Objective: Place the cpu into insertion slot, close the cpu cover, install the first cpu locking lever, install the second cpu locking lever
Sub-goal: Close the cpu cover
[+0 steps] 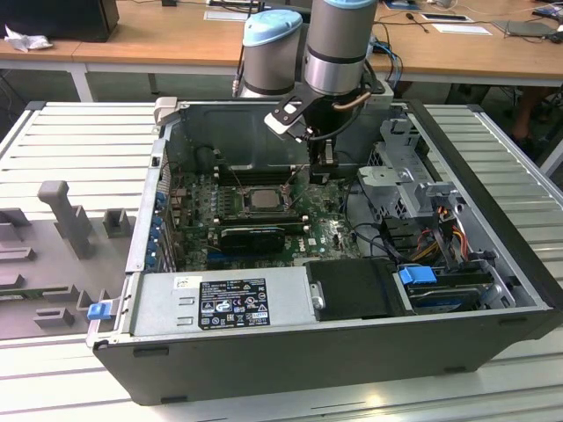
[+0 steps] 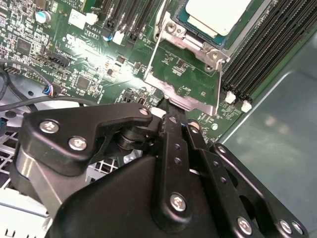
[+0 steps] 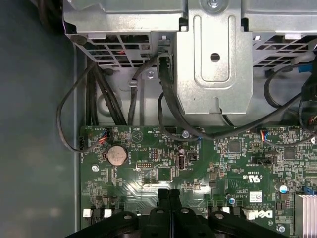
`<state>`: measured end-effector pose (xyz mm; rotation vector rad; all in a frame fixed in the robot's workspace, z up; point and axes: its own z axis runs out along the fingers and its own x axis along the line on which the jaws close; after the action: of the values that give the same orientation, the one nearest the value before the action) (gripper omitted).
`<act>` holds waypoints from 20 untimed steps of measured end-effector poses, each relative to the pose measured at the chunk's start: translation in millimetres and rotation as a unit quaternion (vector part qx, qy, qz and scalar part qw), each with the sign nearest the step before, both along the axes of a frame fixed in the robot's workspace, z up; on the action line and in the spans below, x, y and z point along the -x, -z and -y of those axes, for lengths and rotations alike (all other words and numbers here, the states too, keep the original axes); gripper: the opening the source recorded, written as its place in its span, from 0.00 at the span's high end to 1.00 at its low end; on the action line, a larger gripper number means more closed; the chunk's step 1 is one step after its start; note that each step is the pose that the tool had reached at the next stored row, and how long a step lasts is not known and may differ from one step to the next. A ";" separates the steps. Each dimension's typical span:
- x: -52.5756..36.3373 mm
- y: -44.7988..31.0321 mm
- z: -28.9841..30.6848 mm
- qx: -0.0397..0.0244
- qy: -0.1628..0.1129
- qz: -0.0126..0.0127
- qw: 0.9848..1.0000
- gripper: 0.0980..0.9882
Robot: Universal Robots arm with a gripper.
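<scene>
Arm reaches straight down into the open case, near the motherboard's far edge. Gripper fully closed, no gap between fingers; tips meet the free edge of the raised cpu cover. Cpu seated in the insertion slot.

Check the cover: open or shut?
Open. The cover is swung off the cpu, board showing through its window; cpu top bare. Fingers at its free edge.

cpu in insertion slot, gripper at cpu cover edge
</scene>
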<state>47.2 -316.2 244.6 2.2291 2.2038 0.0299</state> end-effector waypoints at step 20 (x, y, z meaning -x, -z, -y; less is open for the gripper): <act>12.3 0.0 0.0 0.000 0.000 0.000 1.000 0.99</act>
<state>34.9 -316.2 244.6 2.2291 2.2038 0.0298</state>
